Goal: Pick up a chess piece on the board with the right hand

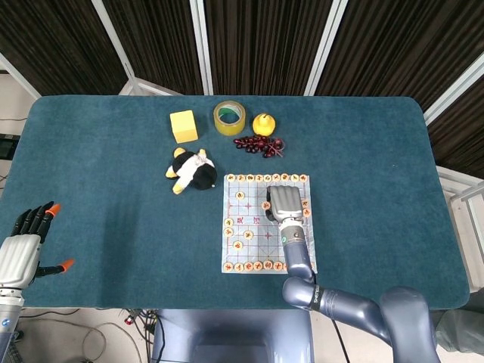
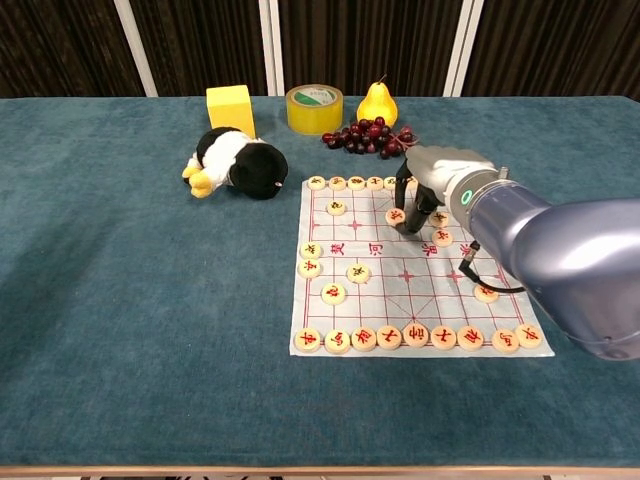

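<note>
The paper chess board [image 2: 400, 300] lies on the teal table right of centre, with round wooden pieces in rows along its near and far edges and a few scattered between. My right hand [image 2: 432, 188] hovers over the board's far right part, fingers pointing down. Its fingertips pinch one chess piece [image 2: 397, 215], which seems to sit slightly off the board. In the head view the piece shows at the right hand's left side. My left hand [image 1: 26, 246] hangs over the table's front left corner, fingers spread, holding nothing.
Behind the board lie dark grapes [image 2: 368, 137], a yellow pear [image 2: 377, 103], a tape roll [image 2: 314, 108] and a yellow cube [image 2: 231, 108]. A black-and-white penguin plush [image 2: 236, 163] lies just left of the board's far corner. Two loose pieces [image 2: 441, 228] sit right of the fingers.
</note>
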Robot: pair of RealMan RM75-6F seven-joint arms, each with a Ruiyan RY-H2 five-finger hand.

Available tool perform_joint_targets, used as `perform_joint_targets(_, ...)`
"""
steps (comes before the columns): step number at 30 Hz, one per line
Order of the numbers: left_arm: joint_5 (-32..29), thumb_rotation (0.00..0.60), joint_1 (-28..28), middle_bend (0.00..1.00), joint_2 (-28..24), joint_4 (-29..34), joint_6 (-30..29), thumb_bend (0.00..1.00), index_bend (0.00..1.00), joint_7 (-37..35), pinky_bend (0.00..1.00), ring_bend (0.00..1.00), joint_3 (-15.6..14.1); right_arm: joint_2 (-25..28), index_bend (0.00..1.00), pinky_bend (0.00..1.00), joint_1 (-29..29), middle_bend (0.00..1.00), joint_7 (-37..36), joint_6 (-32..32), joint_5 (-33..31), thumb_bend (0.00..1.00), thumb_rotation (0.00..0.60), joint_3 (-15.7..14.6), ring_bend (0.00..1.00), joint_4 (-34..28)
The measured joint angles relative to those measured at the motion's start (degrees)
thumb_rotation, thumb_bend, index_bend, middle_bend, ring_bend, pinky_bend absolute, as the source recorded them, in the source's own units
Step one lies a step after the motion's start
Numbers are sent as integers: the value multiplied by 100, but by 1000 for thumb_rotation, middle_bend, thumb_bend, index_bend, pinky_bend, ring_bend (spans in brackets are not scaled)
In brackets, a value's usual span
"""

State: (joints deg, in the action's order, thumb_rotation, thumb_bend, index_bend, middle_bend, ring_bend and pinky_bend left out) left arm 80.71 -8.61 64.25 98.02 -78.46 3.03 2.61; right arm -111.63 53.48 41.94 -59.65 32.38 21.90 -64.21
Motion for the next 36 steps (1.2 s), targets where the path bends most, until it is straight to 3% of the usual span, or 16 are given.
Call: perform_joint_targets(36, -40, 600, -15, 0, -24, 28, 50, 0, 0, 25, 0, 0, -15, -125, 470, 803, -35, 922, 46, -58, 136, 414, 600, 32, 956, 226)
